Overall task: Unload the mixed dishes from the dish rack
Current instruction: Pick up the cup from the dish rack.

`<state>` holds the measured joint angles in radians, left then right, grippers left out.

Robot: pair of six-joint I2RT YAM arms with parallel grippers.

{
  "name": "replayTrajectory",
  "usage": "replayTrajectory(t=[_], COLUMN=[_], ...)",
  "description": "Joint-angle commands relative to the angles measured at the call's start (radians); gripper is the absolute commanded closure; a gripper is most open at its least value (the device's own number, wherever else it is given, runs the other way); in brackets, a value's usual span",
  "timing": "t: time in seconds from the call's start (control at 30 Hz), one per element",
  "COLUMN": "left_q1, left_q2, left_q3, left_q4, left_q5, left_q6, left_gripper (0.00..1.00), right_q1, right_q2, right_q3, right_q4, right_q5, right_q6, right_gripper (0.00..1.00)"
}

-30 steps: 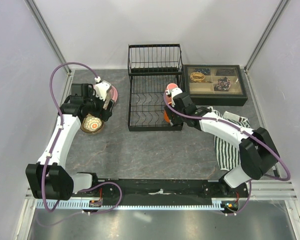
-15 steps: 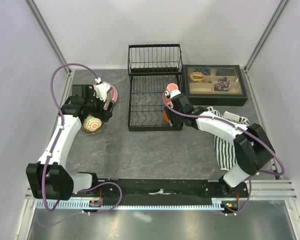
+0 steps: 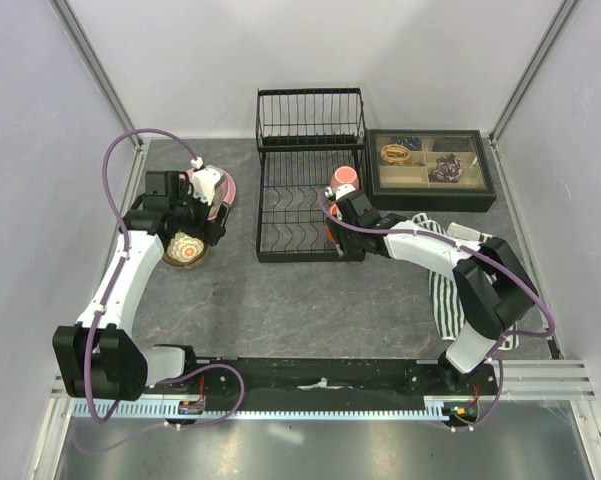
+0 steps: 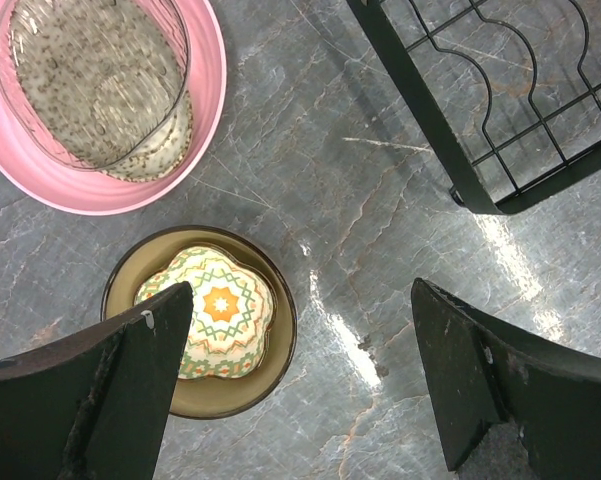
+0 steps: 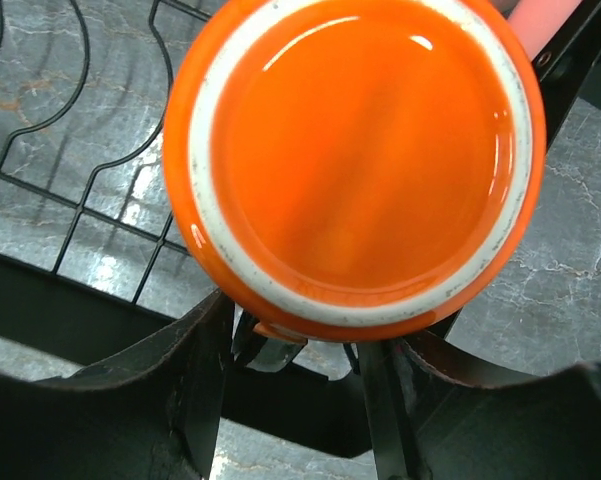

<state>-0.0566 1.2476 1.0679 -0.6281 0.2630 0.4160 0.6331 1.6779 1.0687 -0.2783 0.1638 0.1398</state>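
Right tool (image 5: 300, 370) hugs the orange mug (image 5: 350, 160); can't tell if it holds. Squeeze tight, lift straight up. Left tool (image 4: 302, 330) wide apart, empty.

Grey marbled tabletop (image 3: 280, 300); pale walls (image 3: 430, 60)

Lab enclosure: white panels (image 3: 430, 60), aluminium frame (image 3: 88, 50)

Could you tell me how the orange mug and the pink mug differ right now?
The orange mug sits between the right end effector's fingers; the pink mug stands free. The orange mug is near the rack's front edge, the pink mug farther back. Both are in the rack's right side.
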Motion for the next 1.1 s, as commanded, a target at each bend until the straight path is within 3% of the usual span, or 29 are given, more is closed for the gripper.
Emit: replayTrajectory(t=[0.0,0.5,0.9,1.07], left_q1=[0.001,0.001,0.001,0.001], left_q2=[-0.023,-0.027,-0.030,-0.030], left_q3=[-0.016,-0.029,-0.033,-0.040], left_q4=[0.039,0.045,0.047,0.047], left_q5=[-0.001,0.001,0.001,-0.002], left_q6=[-0.020,-0.010,-0.005,-0.003], left_gripper=[0.04,0.04,0.04,0.04], right_q1=[0.005,0.002,0.002,0.000], right_q2=[0.026,0.006,0.025,0.034], right_q3=[0.042,-0.039,-0.069,-0.070], right_q4=[0.054,0.183,0.240,0.255], right_q5=[0.046,-0.030,-0.050,-0.055], right_q6=[-0.034,-0.238,-0.282,-0.279], right_gripper=[0.42,0.54,0.55,0.60])
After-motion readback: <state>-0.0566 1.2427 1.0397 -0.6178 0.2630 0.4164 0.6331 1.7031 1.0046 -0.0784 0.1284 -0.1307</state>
